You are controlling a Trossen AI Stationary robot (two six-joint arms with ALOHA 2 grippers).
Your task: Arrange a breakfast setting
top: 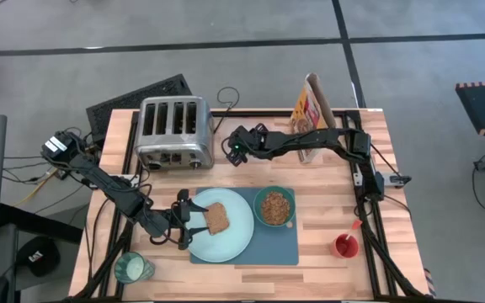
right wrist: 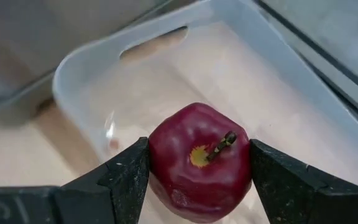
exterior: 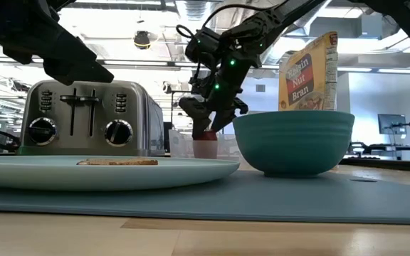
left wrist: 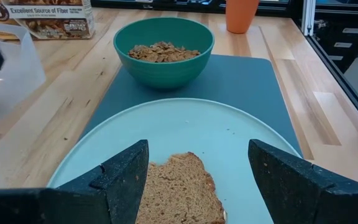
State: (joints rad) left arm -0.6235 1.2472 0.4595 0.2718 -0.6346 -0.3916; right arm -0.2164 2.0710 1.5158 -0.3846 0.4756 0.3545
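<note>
A slate-blue mat (top: 280,248) lies near the table's front edge. On it are a pale mint plate (top: 241,238) and a green bowl (top: 274,207) of cereal. A brown toast slice (left wrist: 179,190) lies flat on the plate. My left gripper (left wrist: 197,168) is open, with its fingers well above the plate, over the toast's left edge. A dark red apple (right wrist: 199,163) sits inside a clear plastic tub (right wrist: 104,68) beside the toaster. My right gripper (top: 236,154) is shut on it. My right gripper pinches the apple's two opposite sides (right wrist: 160,155) between its two fingers, and the stem (right wrist: 224,144) points up toward the wrist. The fingers slant down into the tub from the table's right. I cannot tell whether the apple rests on the tub's floor.
A chrome toaster (top: 173,130) stands at the far left. A cereal box (top: 312,109) stands at the far right. A small red cup (top: 345,246) is right of the mat, and a glass (top: 131,268) is at the near left corner.
</note>
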